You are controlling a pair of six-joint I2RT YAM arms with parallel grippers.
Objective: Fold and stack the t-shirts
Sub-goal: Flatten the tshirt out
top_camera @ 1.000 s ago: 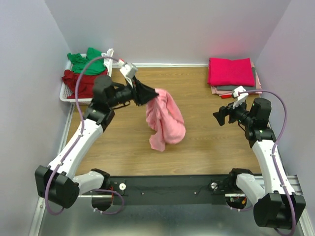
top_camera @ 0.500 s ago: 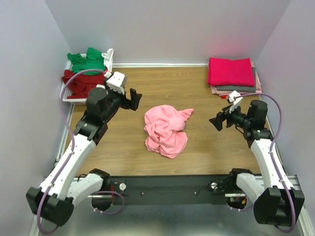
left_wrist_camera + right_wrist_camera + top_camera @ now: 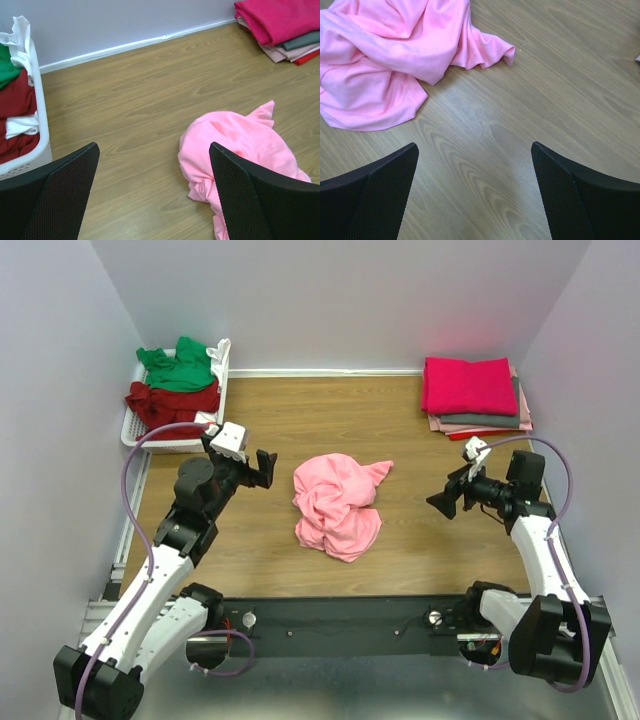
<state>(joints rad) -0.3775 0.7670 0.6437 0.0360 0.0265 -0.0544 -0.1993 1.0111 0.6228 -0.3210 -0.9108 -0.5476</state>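
Your wooden table, lilac walls around — pink t-shirt crumpled mid-table; left pincer and right pincer spread wide.

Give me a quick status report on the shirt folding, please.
Left tool and right tool open, empty. Pink t-shirt crumpled mid-table between them, unfolded. Folded stack far right, basket far left, both well apart from it.

Loose t-shirts: I count 1, the pink t-shirt.
Folded stacks: 1, the folded stack; I make out 4 colours in it: magenta, grey, pale pink, red.
Baskets: 1, the white basket.
Shirts I can separate inside: 3, the green t-shirt, the dark red t-shirt and the white t-shirt.
Grippers: 2, the left gripper and the right gripper.
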